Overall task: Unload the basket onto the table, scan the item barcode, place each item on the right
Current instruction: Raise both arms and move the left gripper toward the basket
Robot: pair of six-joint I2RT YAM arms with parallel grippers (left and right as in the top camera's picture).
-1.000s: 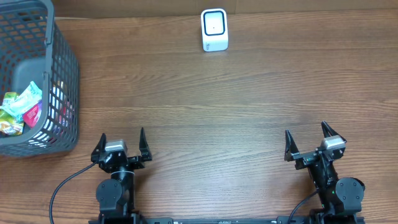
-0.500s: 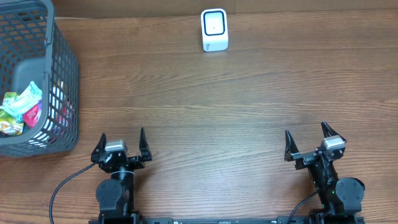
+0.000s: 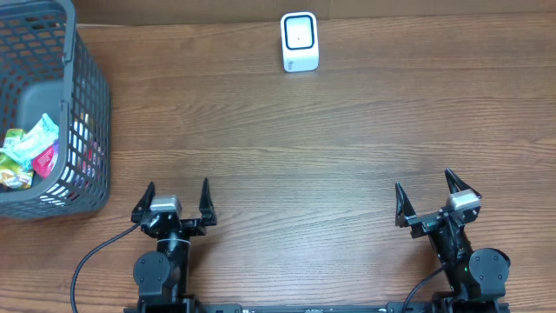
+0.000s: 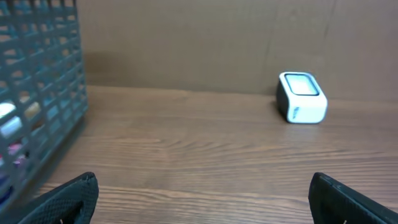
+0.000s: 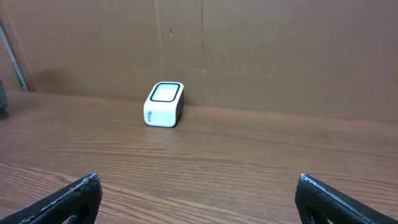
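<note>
The white barcode scanner (image 3: 300, 41) stands at the table's far edge, its dark-framed window facing up; it also shows in the left wrist view (image 4: 301, 98) and the right wrist view (image 5: 164, 104). Several colourful snack packets (image 3: 29, 152) lie in the grey mesh basket (image 3: 91, 104) at the far left; their barcodes do not show. My left gripper (image 3: 177, 186) is open at the near edge with nothing between its fingers (image 4: 203, 180). At the near right, my right gripper (image 3: 424, 181) is also open and empty (image 5: 198, 180).
The basket's wall (image 4: 37, 81) fills the left side of the left wrist view. A brown cardboard wall (image 5: 249, 56) runs behind the scanner. Bare wooden tabletop (image 3: 295, 156) lies between the grippers and the scanner.
My left gripper has shifted slightly to the right. The right gripper has barely moved. Both stay open.
</note>
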